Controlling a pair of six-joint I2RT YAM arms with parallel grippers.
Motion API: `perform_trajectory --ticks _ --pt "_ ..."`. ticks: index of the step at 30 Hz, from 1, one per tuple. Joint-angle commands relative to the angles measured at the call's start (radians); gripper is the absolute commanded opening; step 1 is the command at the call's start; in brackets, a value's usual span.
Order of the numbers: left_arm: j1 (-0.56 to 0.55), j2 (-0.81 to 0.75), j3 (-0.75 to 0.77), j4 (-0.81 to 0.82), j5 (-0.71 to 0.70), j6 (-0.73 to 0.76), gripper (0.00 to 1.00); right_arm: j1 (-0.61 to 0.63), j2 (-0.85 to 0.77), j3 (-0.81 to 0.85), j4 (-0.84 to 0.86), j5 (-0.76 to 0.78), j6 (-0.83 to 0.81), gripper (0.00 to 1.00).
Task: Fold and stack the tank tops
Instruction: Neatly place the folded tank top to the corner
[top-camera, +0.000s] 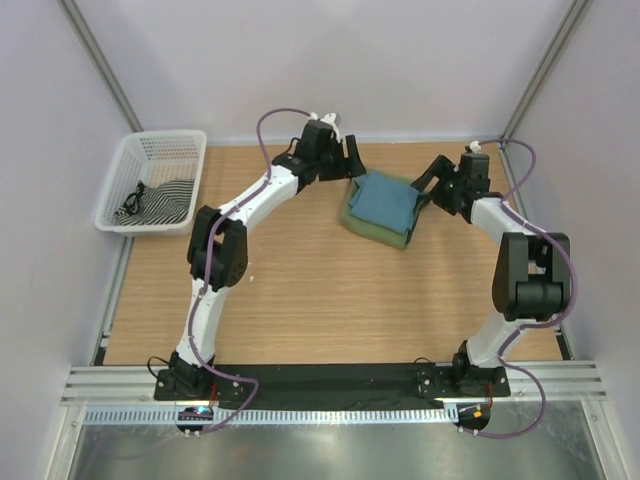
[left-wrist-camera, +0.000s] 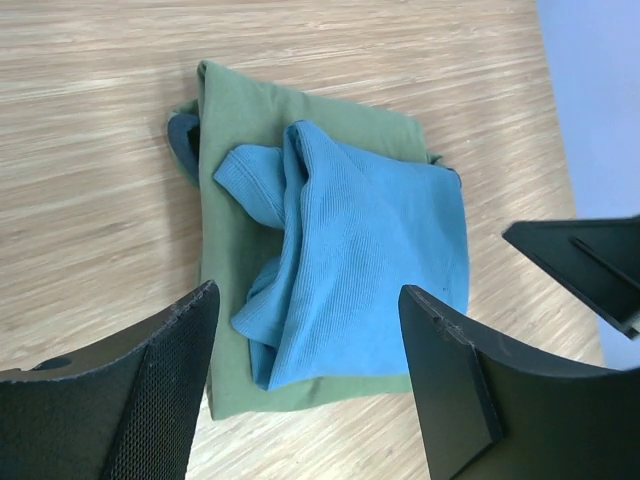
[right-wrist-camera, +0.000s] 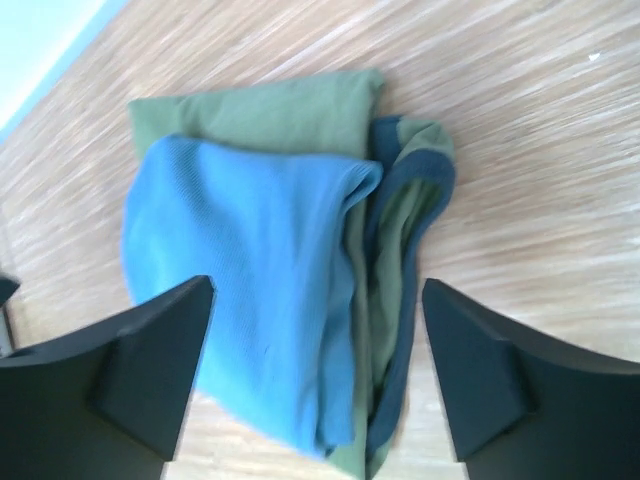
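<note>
Though both arms crowd it, the folded teal-blue tank top (top-camera: 385, 198) lies gripped by neither, stacked on the folded olive-green tank top (top-camera: 372, 230). The green one's navy trim pokes out along one side. The pile sits toward one o'clock on the wooden table (top-camera: 300, 300).

The left gripper (left-wrist-camera: 305, 295) hangs at the pile's ten o'clock with its jaws well apart and nothing between them. The right gripper (right-wrist-camera: 316, 285) sits at three o'clock, spread wide and likewise empty. Whether either one brushes the cloth I cannot tell.

That makes two tops in one stack and two grippers. One white basket (top-camera: 150, 150) stands off at the table's ten o'clock, with a striped cloth (top-camera: 165, 203) in it.
</note>
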Motion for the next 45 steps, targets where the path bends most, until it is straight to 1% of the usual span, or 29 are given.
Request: perform_trajectory --ticks 1,2,4,6,7,9,10,14,15,17,19,21,24,27,30,31,33,34,35,36,37,38,39,40,42,45 --pt "0.011 -0.045 -0.036 0.026 0.006 -0.027 0.73 0.005 -0.099 -0.052 -0.018 -0.026 -0.016 0.86" --pt "0.018 -0.046 -0.056 0.03 0.022 -0.033 0.73 0.003 -0.105 -0.069 -0.018 -0.05 -0.013 0.82" --pt "0.022 -0.051 -0.088 0.047 0.033 -0.04 0.73 0.002 -0.139 -0.122 -0.006 -0.061 -0.01 0.7" --pt "0.028 -0.039 -0.098 0.05 0.053 -0.047 0.72 -0.003 -0.177 -0.161 0.015 -0.083 0.005 0.66" --pt "0.031 -0.028 -0.095 0.049 0.064 -0.053 0.72 -0.006 -0.189 -0.202 0.027 -0.093 0.013 0.65" --pt "0.045 -0.009 -0.091 0.049 0.091 -0.086 0.71 -0.006 -0.209 -0.234 0.035 -0.113 0.03 0.64" --pt "0.05 0.017 -0.085 0.052 0.098 -0.099 0.71 -0.006 -0.228 -0.262 0.069 -0.118 0.033 0.64" --pt "0.073 0.093 -0.041 0.05 0.101 -0.155 0.68 -0.008 -0.277 -0.31 0.077 -0.121 0.032 0.63" --pt "0.077 0.109 -0.029 0.05 0.101 -0.184 0.66 -0.008 -0.289 -0.319 0.077 -0.12 0.032 0.63" --pt "0.085 0.155 0.005 0.058 0.086 -0.246 0.6 -0.009 -0.335 -0.346 0.077 -0.111 0.041 0.61" --pt "0.087 0.175 0.016 0.076 0.067 -0.287 0.57 -0.011 -0.372 -0.372 0.072 -0.091 0.053 0.57" --pt "0.084 0.196 0.013 0.101 0.066 -0.352 0.55 -0.012 -0.436 -0.386 0.061 -0.063 0.059 0.54" --pt "0.073 0.213 0.008 0.11 0.03 -0.409 0.54 -0.015 -0.519 -0.393 0.016 -0.011 0.062 0.54" --pt "0.038 0.222 0.005 0.112 0.0 -0.467 0.54 -0.02 -0.593 -0.386 -0.017 0.024 0.061 0.55" --pt "-0.036 0.23 0.007 0.125 -0.031 -0.505 0.53 -0.023 -0.648 -0.367 -0.051 0.034 0.067 0.55" --pt "-0.083 0.233 0.002 0.139 -0.039 -0.517 0.53 -0.023 -0.656 -0.353 -0.058 0.034 0.068 0.55" --pt "-0.134 0.233 -0.006 0.162 -0.06 -0.557 0.53 -0.025 -0.67 -0.333 -0.09 0.037 0.068 0.55" --pt "-0.181 0.222 -0.03 0.187 -0.071 -0.571 0.53 -0.025 -0.677 -0.318 -0.101 0.038 0.067 0.55" --pt "-0.202 0.207 -0.056 0.21 -0.107 -0.599 0.52 -0.025 -0.683 -0.31 -0.119 0.04 0.062 0.55" --pt "-0.22 0.187 -0.143 0.284 -0.132 -0.62 0.52 -0.025 -0.688 -0.301 -0.127 0.047 0.059 0.55" --pt "-0.24 0.138 -0.194 0.306 -0.151 -0.648 0.53 -0.025 -0.697 -0.296 -0.136 0.052 0.055 0.55" --pt "-0.246 0.117 -0.247 0.355 -0.155 -0.71 0.53 -0.025 -0.703 -0.291 -0.155 0.058 0.052 0.55" --pt "-0.252 0.097 -0.348 0.448 -0.196 -0.737 0.53 -0.025 -0.708 -0.288 -0.161 0.061 0.042 0.55" --pt "-0.258 0.077 -0.387 0.481 -0.206 -0.76 0.53 -0.025 -0.719 -0.288 -0.167 0.067 0.039 0.56" --pt "-0.272 0.034 -0.446 0.51 -0.223 -0.781 0.53 -0.026 -0.723 -0.29 -0.167 0.069 0.044 0.56" --pt "-0.288 -0.023 -0.481 0.486 -0.266 -0.72 0.53 -0.026 -0.714 -0.282 -0.166 0.045 0.053 0.56"
